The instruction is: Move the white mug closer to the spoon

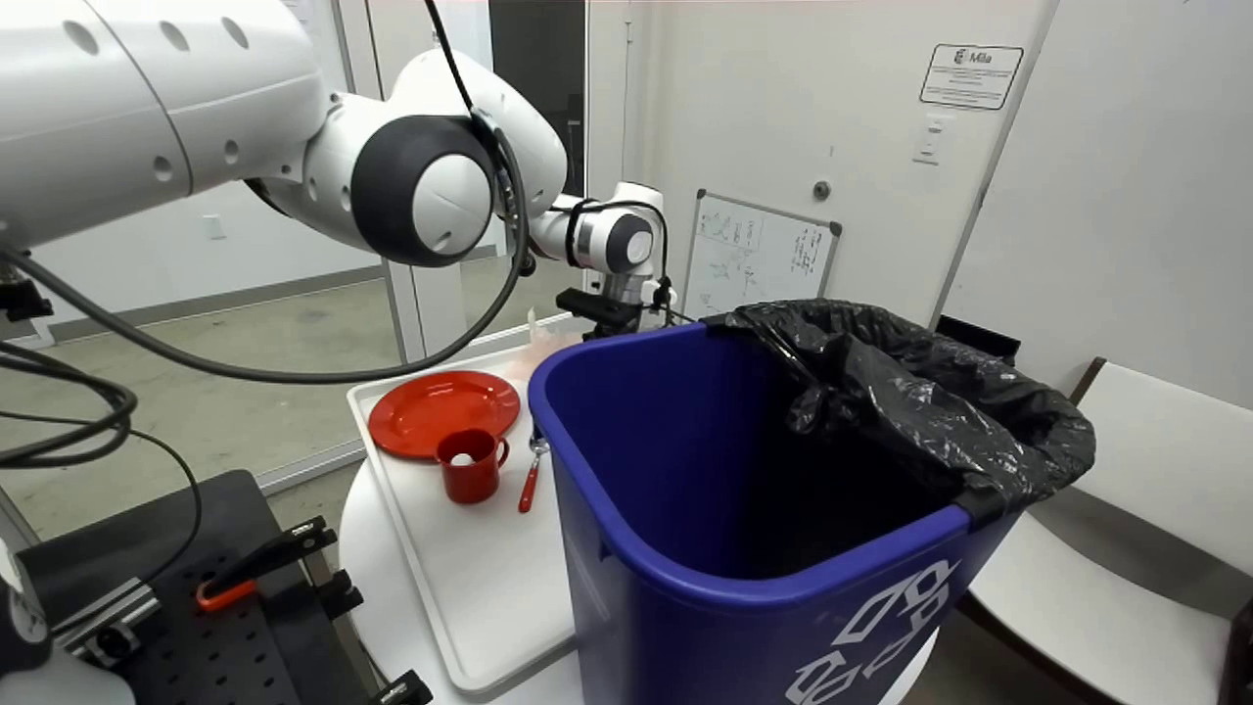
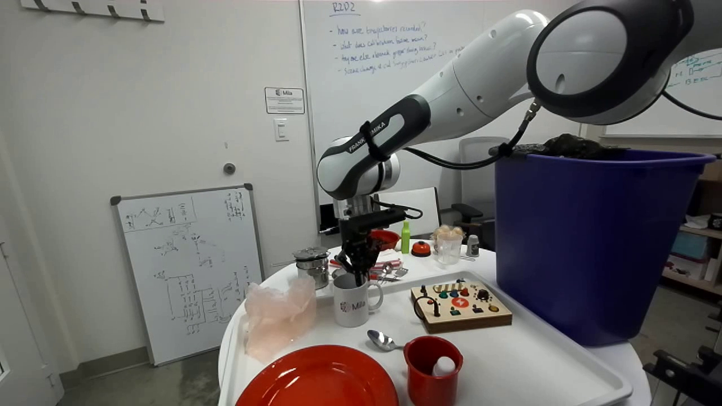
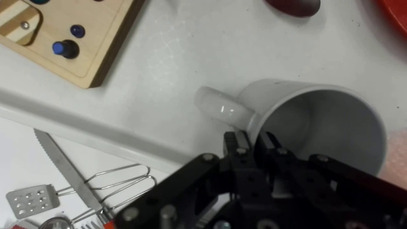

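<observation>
The white mug [image 2: 347,310] stands on the white tray, its handle toward the wooden board. In the wrist view the mug [image 3: 318,127] shows its open mouth. My gripper [image 3: 249,136] has one finger inside the mug and one outside, closed on its wall beside the handle. The gripper [image 2: 359,277] also shows pointing down at the mug's rim in an exterior view. The spoon [image 2: 382,340] lies in front of the mug, apart from it; its red handle [image 1: 529,490] shows in an exterior view. Its bowl [image 3: 295,6] is at the wrist view's top edge. The bin hides the mug in an exterior view.
A red plate [image 2: 321,378] and a red cup [image 2: 431,383] stand near the spoon. A wooden board with knobs [image 2: 462,307] lies beside the mug. Pink plastic wrap [image 2: 282,316] is on the mug's other side. A tall blue bin [image 2: 592,248] stands at the table's edge. Utensils [image 3: 66,168] lie beyond the tray rim.
</observation>
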Controlling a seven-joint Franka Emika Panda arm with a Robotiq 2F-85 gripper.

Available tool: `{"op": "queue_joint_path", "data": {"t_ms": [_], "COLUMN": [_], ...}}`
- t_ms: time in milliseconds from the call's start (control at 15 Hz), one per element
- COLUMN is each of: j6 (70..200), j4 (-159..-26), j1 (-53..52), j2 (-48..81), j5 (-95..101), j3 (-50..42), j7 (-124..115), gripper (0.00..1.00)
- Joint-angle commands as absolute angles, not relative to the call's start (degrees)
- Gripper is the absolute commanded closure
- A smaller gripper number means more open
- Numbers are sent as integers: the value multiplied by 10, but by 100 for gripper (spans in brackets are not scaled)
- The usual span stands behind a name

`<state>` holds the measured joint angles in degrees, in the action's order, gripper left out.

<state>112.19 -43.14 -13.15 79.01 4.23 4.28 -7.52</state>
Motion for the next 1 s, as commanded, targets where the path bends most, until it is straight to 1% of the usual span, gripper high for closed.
{"op": "queue_joint_path", "data": {"t_ms": [0, 400, 600, 933], "j6": [1111, 1187, 1233, 1236], "j4": [-400, -449, -472, -538], "j1": [-122, -108, -115, -123], "j2": [808, 773, 757, 704], "j5": [24, -27, -29, -19], "j3": [65, 104, 95, 71], "j7": [-63, -138, -202, -309], "gripper": [98, 98, 98, 98]}}
